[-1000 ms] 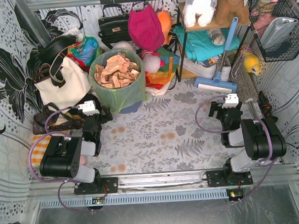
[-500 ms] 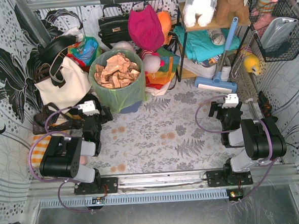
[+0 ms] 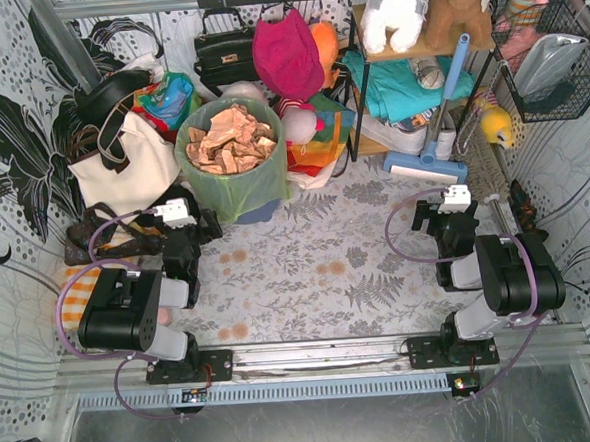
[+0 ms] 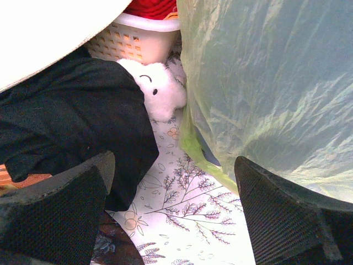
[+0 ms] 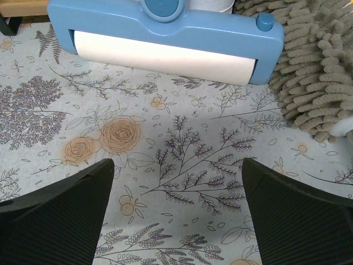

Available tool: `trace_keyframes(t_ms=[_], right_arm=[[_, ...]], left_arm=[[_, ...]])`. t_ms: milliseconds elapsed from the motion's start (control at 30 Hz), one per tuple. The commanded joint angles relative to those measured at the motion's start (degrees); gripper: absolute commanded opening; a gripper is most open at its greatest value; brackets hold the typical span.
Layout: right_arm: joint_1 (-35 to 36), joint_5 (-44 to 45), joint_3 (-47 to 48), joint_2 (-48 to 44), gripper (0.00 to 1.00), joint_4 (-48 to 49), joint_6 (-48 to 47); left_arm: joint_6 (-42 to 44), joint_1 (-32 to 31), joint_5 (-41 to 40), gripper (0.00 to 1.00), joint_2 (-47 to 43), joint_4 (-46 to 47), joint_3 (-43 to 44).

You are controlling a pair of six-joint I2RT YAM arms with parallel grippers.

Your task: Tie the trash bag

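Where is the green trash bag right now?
In the top view the trash bag stands at the back left, just right of the white tote. The left wrist view shows it close up on the right.

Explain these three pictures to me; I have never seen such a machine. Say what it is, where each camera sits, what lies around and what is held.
Two robot arms are bolted at the near edge of a floral-covered table. The wide picture looks down from above and behind them: left arm, right arm. The other two come from cameras on the wrists; the black shapes at the bottom corners are each gripper's own fingers. The left gripper faces the trash bag, green, full of brown scraps, its mouth open, not yet tied. The right gripper looks at bare table and a blue sweeper head. Both grippers are open and hold nothing.
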Motion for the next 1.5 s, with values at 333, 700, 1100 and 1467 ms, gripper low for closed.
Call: trace_keyframes(t_ms=[333, 700, 1100, 1467], right_arm=[[-0.08, 0.63, 7.42, -10.62, 0.97, -18.28, 0.22], [-0.08, -7.46, 23.38, -20.57, 0.97, -48.59, 6.75], [-0.08, -18.07, 46.30, -12.23, 0.96, -69.60, 17.16], [5.40, -17.40, 57.80, -6.75, 0.90, -75.08, 30.25]], left_arm=[[-0.04, -1.77, -8.81, 0.98, -9.64, -14.17, 5.68], [-14.63, -5.02, -15.72, 0.98, -26.60, -51.66, 18.88], [-21.15, -5.13, -15.04, 0.98, -33.07, -78.98, 37.95], [-28.70, -5.04, -14.80, 0.98, -26.28, -94.22, 55.51]])
